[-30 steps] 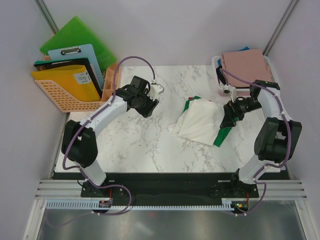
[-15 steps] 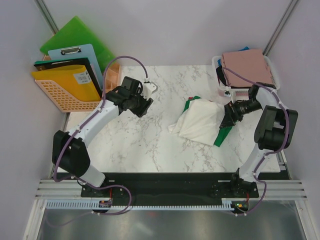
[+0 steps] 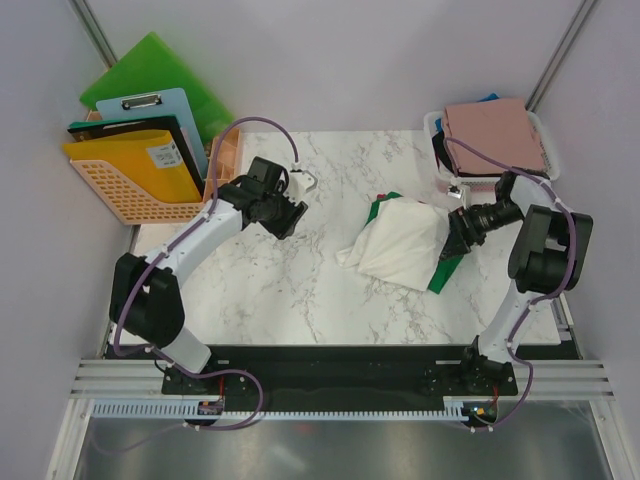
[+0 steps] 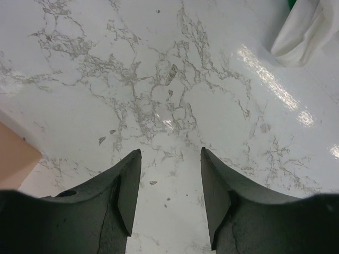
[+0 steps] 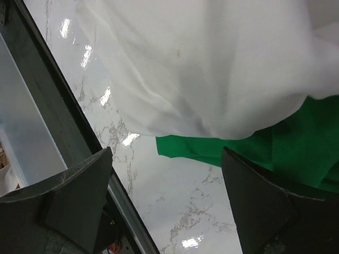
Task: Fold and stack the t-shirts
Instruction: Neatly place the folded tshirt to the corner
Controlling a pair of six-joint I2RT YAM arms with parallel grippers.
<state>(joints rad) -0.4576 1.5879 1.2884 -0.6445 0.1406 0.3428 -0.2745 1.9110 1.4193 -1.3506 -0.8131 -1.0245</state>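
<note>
1. A cream-white t-shirt (image 3: 398, 250) is lying crumpled on the marble worktop (image 3: 270, 290), right of centre.
2. A green t-shirt (image 3: 446, 268) is lying under it, showing at the right edge of the white cloth and as a small strip at its far side.
3. The right gripper (image 3: 452, 240) is reaching in low from the right, at the right edge of this pile.
4. In the right wrist view its jaws are standing wide apart, with the white cloth and a fold of green beyond the fingertips (image 5: 100, 164) and nothing clamped between them.
5. The left gripper (image 3: 290, 215) is hanging over bare marble on the left half of the worktop, well apart from the pile.
6. Its jaws are standing partly apart with only the worktop showing between them; a corner of white cloth is showing far off in the left wrist view.
7. A dusty-pink t-shirt (image 3: 497, 135) is lying folded flat on top of a white basket (image 3: 431, 122) at the far right corner, with a sliver of blue cloth (image 3: 487, 98) peeking out behind it.
8. An orange basket (image 3: 135, 200) is standing at the far left, holding a yellow folder (image 3: 125, 165), a blue clipboard (image 3: 165, 110) and green boards (image 3: 160, 65).
</note>
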